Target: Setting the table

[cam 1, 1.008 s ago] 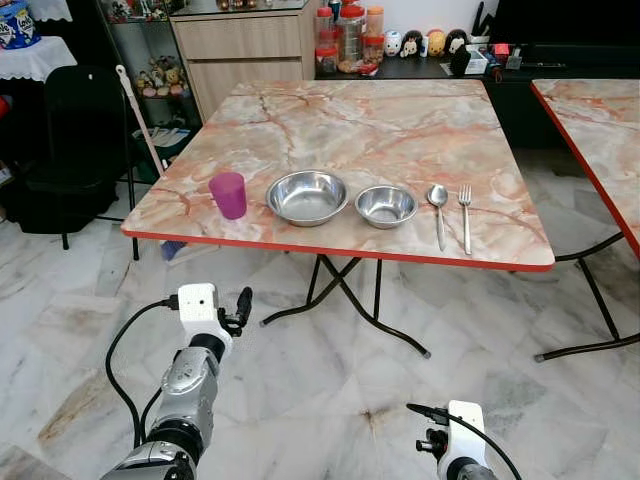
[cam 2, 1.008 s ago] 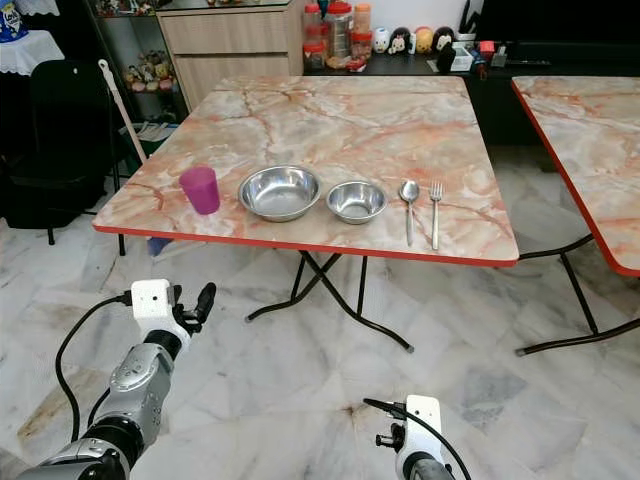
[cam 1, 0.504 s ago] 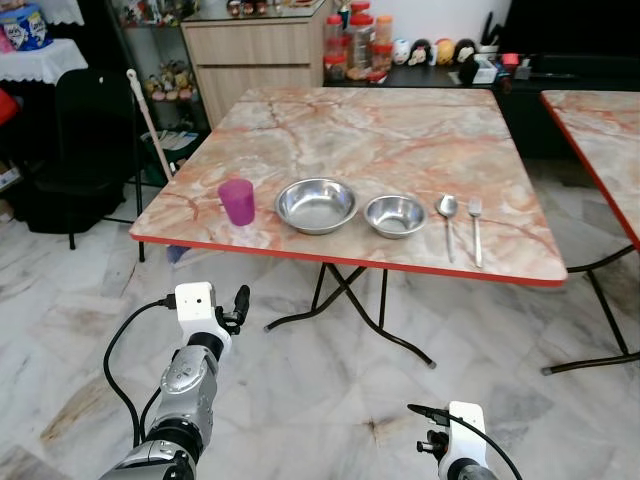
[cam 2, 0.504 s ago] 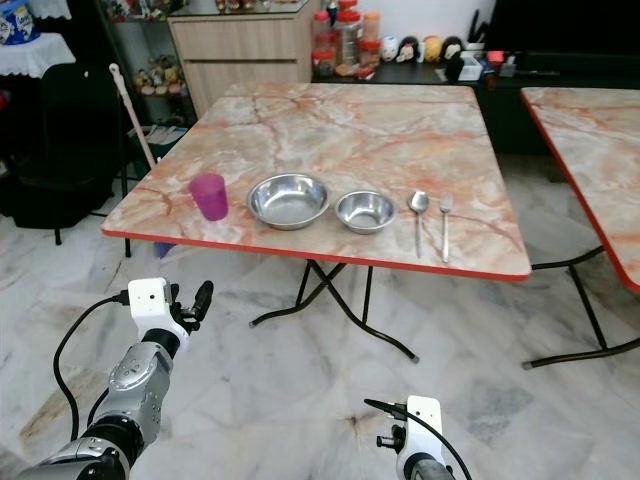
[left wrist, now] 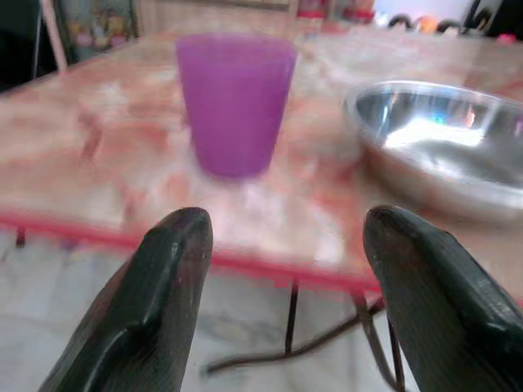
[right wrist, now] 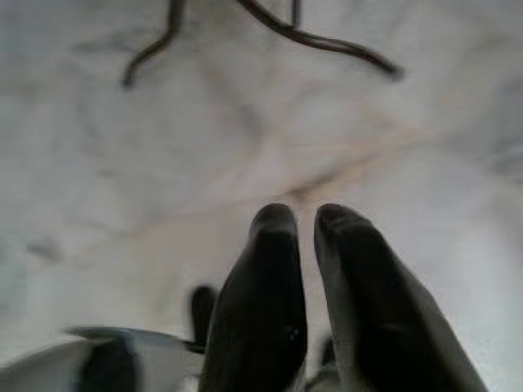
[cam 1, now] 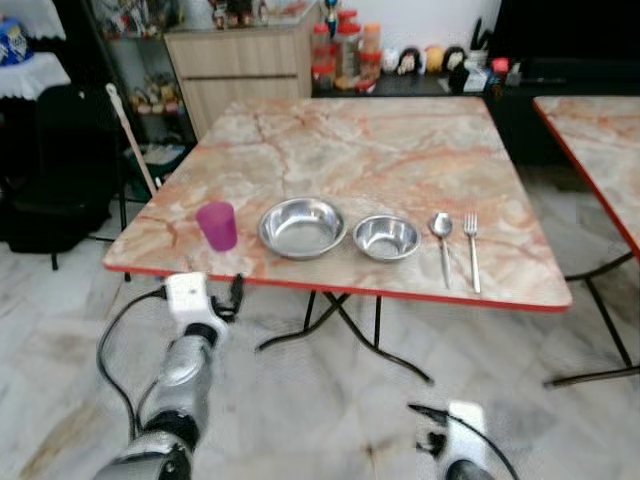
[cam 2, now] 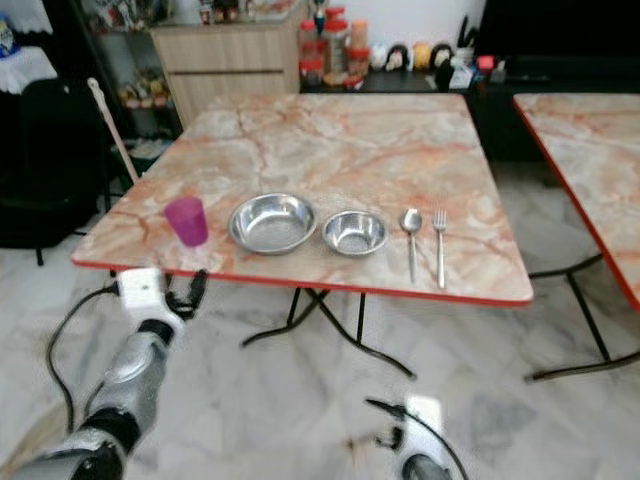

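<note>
The left gripper [left wrist: 282,269] is held with its fingers spread wide and empty, raised at the near left edge of the worktop [cam 1: 380,140], just above the level of its red rim and pointed at the purple cup [cam 1: 217,225]. The right gripper [right wrist: 306,269] is held well above the marble floor [cam 1: 330,400], its two fingers nearly pressed together with nothing between them. The worktop, a square folding table with a pink-veined marble pattern, is set with a row of items along its near edge. From the robot's left to right are seen the purple cup, a large steel bowl [cam 1: 302,226], a smaller steel bowl [cam 1: 386,236], a spoon [cam 1: 442,240] and a fork [cam 1: 472,248]. The cup is stood upright just beside the large bowl; the two bowls are almost touching, and the spoon and fork are laid parallel, close together. A second matching worktop [cam 1: 600,140] is seen at the right, and a wooden cabinet [cam 1: 240,65] with jars [cam 1: 335,50] beyond.
</note>
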`<state>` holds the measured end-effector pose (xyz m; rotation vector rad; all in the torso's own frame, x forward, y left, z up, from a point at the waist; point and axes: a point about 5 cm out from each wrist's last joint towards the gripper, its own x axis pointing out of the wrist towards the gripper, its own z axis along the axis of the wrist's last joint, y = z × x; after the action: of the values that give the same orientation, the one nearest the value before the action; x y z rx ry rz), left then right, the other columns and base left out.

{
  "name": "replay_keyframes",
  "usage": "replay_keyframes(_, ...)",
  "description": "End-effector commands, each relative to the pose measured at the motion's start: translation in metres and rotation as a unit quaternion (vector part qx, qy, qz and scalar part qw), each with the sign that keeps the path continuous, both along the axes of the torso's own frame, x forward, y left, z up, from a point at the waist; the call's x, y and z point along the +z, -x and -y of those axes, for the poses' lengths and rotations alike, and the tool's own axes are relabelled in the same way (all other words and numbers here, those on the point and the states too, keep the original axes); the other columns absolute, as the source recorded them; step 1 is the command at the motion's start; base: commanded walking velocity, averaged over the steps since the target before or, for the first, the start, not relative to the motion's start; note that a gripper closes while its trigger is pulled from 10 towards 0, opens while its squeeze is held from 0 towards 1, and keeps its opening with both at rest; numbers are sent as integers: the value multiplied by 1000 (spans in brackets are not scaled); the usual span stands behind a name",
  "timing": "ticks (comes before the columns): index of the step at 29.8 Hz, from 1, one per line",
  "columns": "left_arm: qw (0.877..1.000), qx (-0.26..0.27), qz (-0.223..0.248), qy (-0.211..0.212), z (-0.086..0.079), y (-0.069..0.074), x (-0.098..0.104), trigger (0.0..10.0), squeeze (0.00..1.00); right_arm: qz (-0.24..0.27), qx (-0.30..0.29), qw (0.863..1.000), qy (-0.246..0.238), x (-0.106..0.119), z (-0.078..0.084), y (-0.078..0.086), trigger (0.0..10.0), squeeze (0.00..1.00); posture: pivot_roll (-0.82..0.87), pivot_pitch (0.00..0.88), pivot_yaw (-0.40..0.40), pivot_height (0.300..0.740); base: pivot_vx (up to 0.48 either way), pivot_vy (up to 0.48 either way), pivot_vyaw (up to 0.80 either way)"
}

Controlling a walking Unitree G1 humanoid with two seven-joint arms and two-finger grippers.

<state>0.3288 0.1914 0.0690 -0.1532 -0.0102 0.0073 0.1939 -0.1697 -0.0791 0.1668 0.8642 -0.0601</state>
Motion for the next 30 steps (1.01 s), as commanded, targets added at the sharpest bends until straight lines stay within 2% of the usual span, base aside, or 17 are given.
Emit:
replay_keyframes(1,1000,-7,5,6,5,-2,2,10000,0,-5,-8,1000,10,0,9,2,10000,0,9,0,82,714,386,0,0)
replay_keyframes(17,1000,-17,19,7,8,-1,5,10000,0,-10,-8,1000,17,-2,10,6,10000,0,8,0,92,714,377,0,0)
replay_keyframes(30,998,-28,13,47,16,7,-2,10000,0,-14,3,1000,20,-4,8,9,10000,0,5,0,94,714,0,0,0)
